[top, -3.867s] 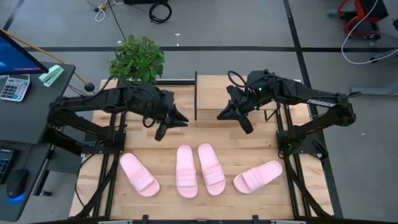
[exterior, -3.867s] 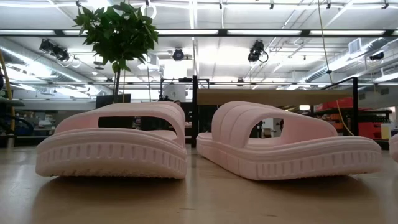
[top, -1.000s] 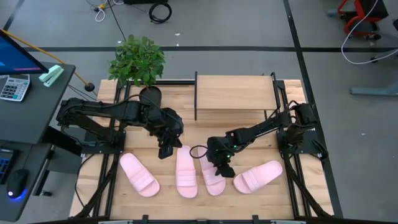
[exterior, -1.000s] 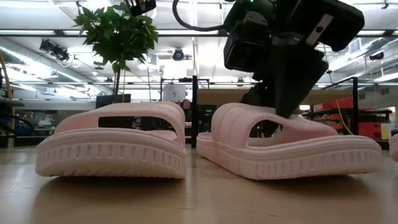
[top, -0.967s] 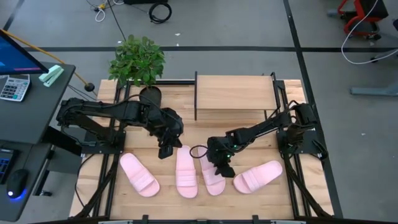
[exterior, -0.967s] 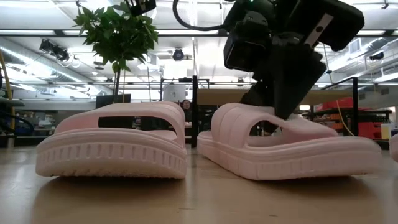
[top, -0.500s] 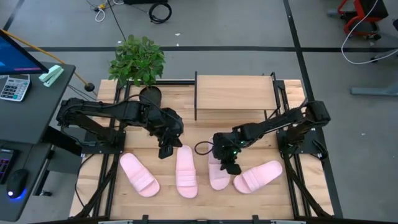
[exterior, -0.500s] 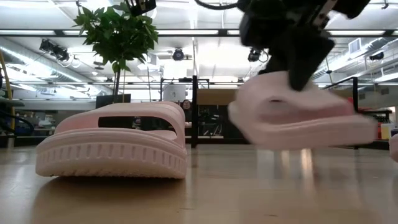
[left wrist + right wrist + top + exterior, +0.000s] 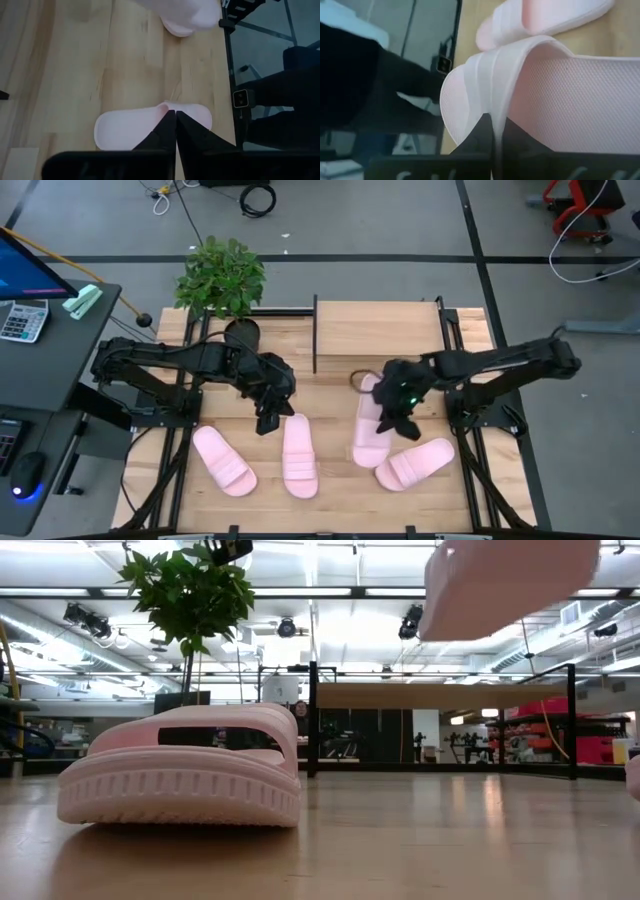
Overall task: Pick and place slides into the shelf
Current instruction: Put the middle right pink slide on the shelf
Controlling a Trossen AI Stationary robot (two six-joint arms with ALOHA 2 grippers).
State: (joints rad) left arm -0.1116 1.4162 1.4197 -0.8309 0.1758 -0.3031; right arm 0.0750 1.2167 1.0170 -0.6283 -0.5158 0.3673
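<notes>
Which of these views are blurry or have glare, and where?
Low view: ceiling lights glare brightly, and the lifted slide at the top is soft and cut off. Right wrist view: the held slide's strap is close and blurred. High view: evenly lit and sharp, except for the moving right gripper and its slide, which are blurred.

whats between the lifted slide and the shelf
Bare tabletop and a black cable loop, seen in the high view: the lifted slide, clamped in the right gripper, hangs just short of the shelf.

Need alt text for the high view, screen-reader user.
From above, the right gripper, shut on a pink slide, holds it just in front of the wooden shelf. The left gripper is shut at the end of a second slide; two more lie on the table.
</notes>
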